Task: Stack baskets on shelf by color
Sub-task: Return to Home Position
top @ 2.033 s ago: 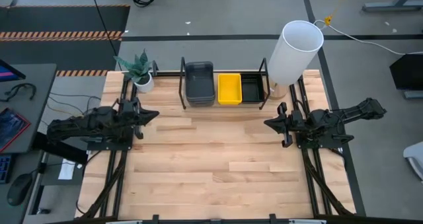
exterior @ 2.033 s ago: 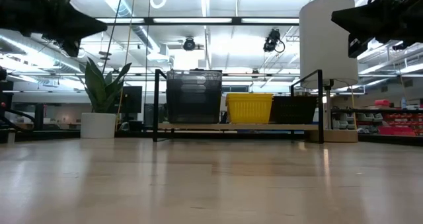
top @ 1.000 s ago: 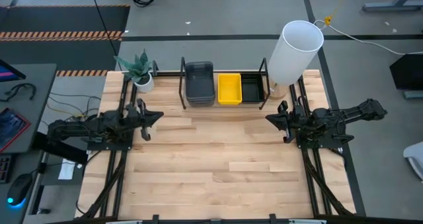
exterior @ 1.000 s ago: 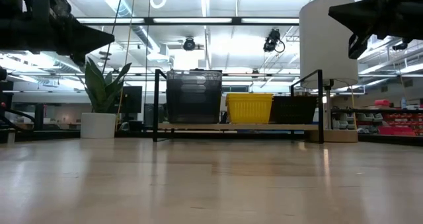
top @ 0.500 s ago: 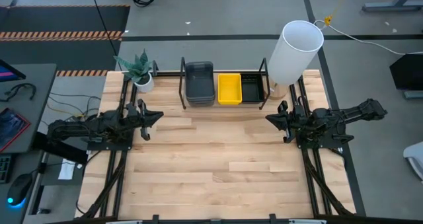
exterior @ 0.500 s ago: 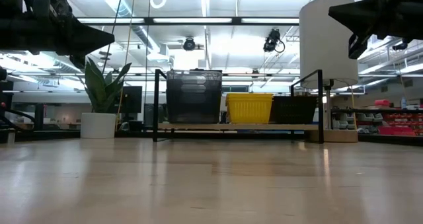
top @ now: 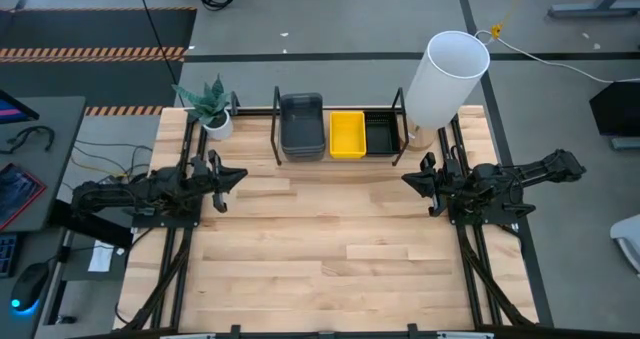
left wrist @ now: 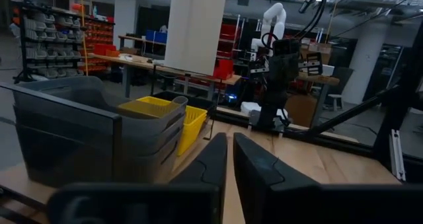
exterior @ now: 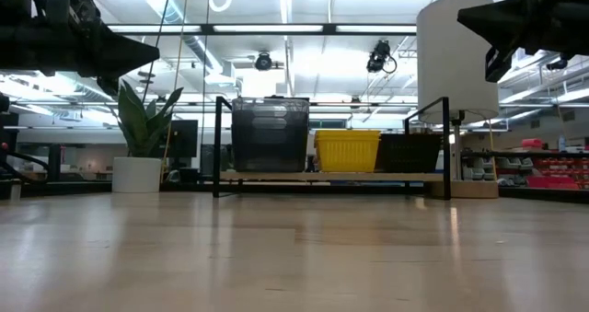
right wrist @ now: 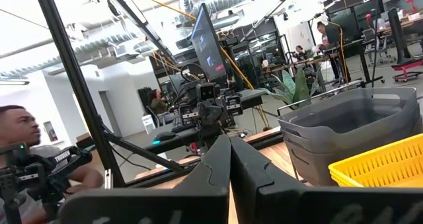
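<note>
While both arms hover above the side edges of the tabletop (top: 320, 249), the baskets sit in a row inside the shelf (top: 276, 139) at the far edge. Seen from above, the grey baskets (top: 301, 125) occupy the shelf's left end, the yellow baskets (top: 347, 134) the middle, and the black baskets (top: 380, 132) the right end, each group touching or just beside its neighbour. From table height the grey stack (exterior: 270, 134) rises higher than the yellow (exterior: 347, 151) and the black (exterior: 409, 152). Its nested rims show in layers in the left wrist view (left wrist: 99, 128).

Left claw (top: 232, 174): raised off the wood at the left side, pointing toward the centre, fingers (left wrist: 215, 161) drawn to a narrow slit and holding nothing.

Right claw (top: 408, 182): raised at the right side, facing the left one, well apart from it, fingers (right wrist: 215, 161) pressed together and holding nothing.

A white cylinder (top: 445, 79) stands just beside the shelf's right end. A potted plant (top: 208, 104) stands near its left end.
</note>
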You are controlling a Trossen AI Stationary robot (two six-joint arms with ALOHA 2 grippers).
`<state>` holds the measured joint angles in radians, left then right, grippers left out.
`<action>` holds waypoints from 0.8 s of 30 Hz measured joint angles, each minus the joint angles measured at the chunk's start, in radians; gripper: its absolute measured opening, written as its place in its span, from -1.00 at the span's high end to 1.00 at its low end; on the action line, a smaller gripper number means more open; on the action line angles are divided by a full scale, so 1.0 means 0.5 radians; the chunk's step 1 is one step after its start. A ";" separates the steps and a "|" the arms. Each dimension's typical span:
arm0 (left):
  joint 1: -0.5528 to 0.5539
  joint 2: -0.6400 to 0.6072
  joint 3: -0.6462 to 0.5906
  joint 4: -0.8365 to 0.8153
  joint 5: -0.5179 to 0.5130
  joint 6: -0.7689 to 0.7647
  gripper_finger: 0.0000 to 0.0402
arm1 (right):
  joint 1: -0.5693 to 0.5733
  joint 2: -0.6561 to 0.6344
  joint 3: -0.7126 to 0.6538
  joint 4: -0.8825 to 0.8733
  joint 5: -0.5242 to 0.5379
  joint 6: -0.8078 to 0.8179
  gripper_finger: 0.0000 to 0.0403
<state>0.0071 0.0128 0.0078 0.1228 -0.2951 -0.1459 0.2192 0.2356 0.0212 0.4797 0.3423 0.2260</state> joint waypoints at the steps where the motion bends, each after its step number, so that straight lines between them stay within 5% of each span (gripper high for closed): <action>1: 0.000 0.000 -0.001 0.000 0.000 0.000 0.85 | 0.000 0.000 0.000 0.000 0.000 0.000 0.98; 24: 0.000 0.000 -0.001 0.000 0.000 0.000 0.88 | 0.000 0.000 0.001 0.000 0.000 0.000 0.98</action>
<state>0.0073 0.0128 0.0074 0.1226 -0.2951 -0.1459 0.2192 0.2356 0.0215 0.4797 0.3423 0.2260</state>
